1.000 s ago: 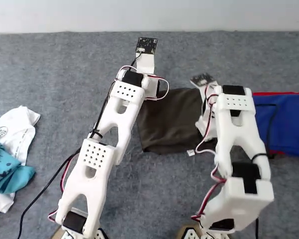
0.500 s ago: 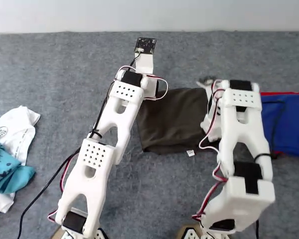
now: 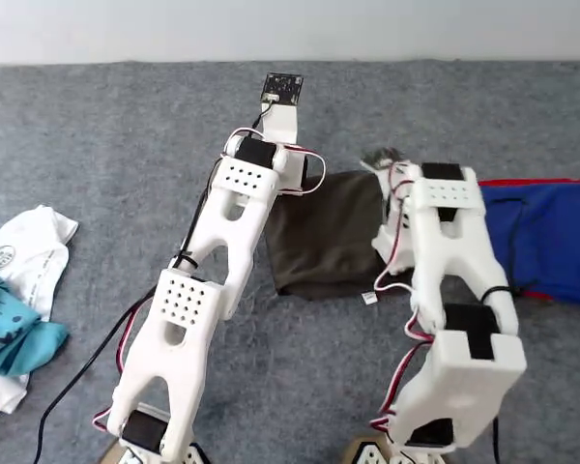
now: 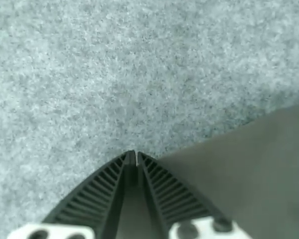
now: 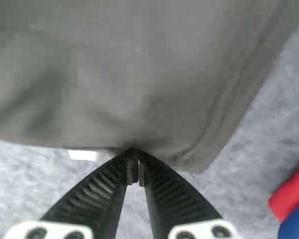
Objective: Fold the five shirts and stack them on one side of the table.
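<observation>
At ctr of the grey counter [image 3: 106, 126] lies the dark olive shirt [image 3: 329, 237], folded to a rough rectangle, flat betw. my two arms. My left end effector [image 4: 136, 158] is pressed together, tips right at that shirt's edge where fabric meets bare counter; can't tell whether any cloth sits betw. the fingers. My right end effector [image 5: 133, 167] is closed too, & holds no fabric: its tips are just at the olive shirt's hem, w/ a small white label [image 5: 82, 155] just beside them.

Seen from above, my left arm [image 3: 213, 271] reaches over the shirt's far left corner, and my right arm [image 3: 454, 261] covers its right edge.

Right side of counter: blue shirt [image 3: 551, 242], folded, lying on a red shirt [image 3: 532, 181] whose edge peeks out along the far & near sides. That pile sits just beside the olive shirt, partly behind my right arm.

Left side, well apart from all that: white shirt [image 3: 29, 253] & teal shirt [image 3: 19, 333], both crumpled, unfolded, touching each other & running off the view's edge.
</observation>
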